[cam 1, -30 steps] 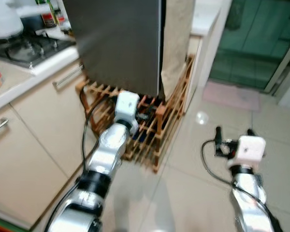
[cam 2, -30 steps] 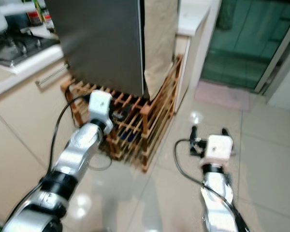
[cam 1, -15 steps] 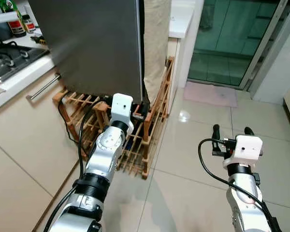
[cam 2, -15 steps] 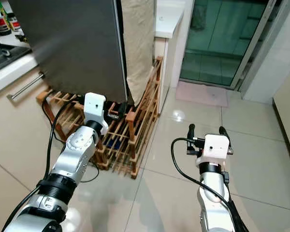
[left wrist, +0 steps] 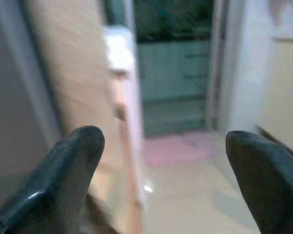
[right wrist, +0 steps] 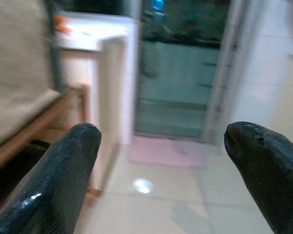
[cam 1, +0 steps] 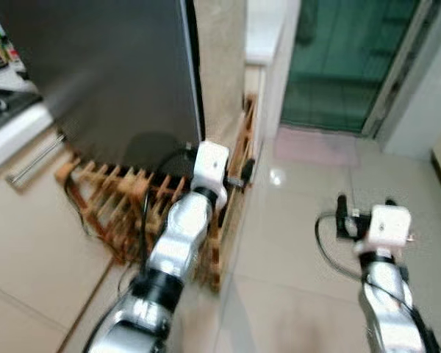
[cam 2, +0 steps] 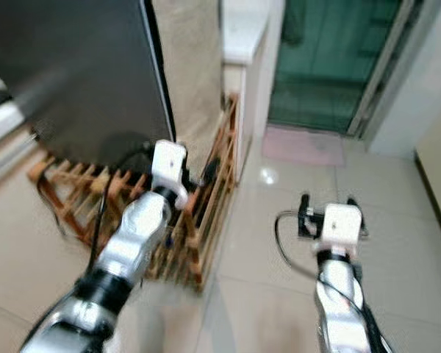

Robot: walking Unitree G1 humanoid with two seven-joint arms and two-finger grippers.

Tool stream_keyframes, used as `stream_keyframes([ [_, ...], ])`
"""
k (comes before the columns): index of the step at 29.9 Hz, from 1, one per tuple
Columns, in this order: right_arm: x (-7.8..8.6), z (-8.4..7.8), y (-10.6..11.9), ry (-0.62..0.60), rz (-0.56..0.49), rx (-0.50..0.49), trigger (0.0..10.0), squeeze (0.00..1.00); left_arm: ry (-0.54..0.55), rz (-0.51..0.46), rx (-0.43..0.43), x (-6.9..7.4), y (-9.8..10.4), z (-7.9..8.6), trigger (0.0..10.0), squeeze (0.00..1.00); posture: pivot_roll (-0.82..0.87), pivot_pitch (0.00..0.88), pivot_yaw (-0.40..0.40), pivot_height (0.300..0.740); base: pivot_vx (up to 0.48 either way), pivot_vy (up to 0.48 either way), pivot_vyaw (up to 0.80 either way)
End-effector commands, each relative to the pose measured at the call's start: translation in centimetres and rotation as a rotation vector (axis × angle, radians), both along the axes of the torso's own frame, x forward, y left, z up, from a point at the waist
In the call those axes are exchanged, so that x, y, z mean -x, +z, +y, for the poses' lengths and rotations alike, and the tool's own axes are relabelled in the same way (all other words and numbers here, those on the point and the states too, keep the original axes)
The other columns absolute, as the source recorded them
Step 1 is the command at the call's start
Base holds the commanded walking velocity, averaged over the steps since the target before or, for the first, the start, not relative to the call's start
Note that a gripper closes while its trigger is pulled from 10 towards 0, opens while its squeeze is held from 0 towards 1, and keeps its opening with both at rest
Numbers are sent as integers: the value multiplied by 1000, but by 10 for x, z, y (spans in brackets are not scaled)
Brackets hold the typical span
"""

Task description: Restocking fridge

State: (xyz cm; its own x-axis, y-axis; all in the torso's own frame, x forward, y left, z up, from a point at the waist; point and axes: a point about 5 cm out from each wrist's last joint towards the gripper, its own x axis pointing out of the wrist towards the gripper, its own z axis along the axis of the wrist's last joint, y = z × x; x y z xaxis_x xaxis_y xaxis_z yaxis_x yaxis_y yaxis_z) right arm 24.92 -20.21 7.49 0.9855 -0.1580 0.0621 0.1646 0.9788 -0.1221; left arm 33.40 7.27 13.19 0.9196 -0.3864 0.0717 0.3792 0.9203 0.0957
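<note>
I read this as the approach step — I'm walking up to the fridge (cam 1: 117, 81) with nothing in hand, and the head views are smeared with motion. The fridge stands ahead on my left, its door a flat, dark grey sheet with a dull metallic sheen, shut as far as I can tell. Beneath and beside it sits a wooden rack (cam 1: 125, 213) of thin pale slats in a lattice, open and bony-looking, right against the fridge base.

My left gripper (left wrist: 166, 165) is raised near the door's edge, above the rack, fingers spread wide and empty. My right gripper (right wrist: 161, 165) hangs over the glossy cream floor tiles (cam 1: 294, 250), well apart from the fridge, its 2 fingers also wide with nothing between them.

No stock to load is visible, so the next move, I judge, calls for squaring up and finding a purchase on the door edge — a smooth face offering little grip. Beyond is a green-tinted glass door (cam 1: 338, 59) with a pinkish mat (cam 1: 316, 147) before it.
</note>
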Motion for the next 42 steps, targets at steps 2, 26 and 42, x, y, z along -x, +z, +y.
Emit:
stream_keyframes([
  [2, -1, 11, -1, 43, 4, -23, 10000, 0, 49, 20, -22, -2, -2, 15, 10000, 0, 18, 0, 20, 740, 0, 0, 0],
  [26, 11, 13, -2, 80, 33, -16, 10000, 0, -120, -24, -33, -34, 56, -46, 10000, 0, -34, 43, 33, 740, 0, 0, 0],
  [42, 45, 10, 9, 16, 4, -6, 10000, 0, 253, 148, -47, 59, -45, 100, 10000, 0, 45, 39, 36, 740, 0, 0, 0],
])
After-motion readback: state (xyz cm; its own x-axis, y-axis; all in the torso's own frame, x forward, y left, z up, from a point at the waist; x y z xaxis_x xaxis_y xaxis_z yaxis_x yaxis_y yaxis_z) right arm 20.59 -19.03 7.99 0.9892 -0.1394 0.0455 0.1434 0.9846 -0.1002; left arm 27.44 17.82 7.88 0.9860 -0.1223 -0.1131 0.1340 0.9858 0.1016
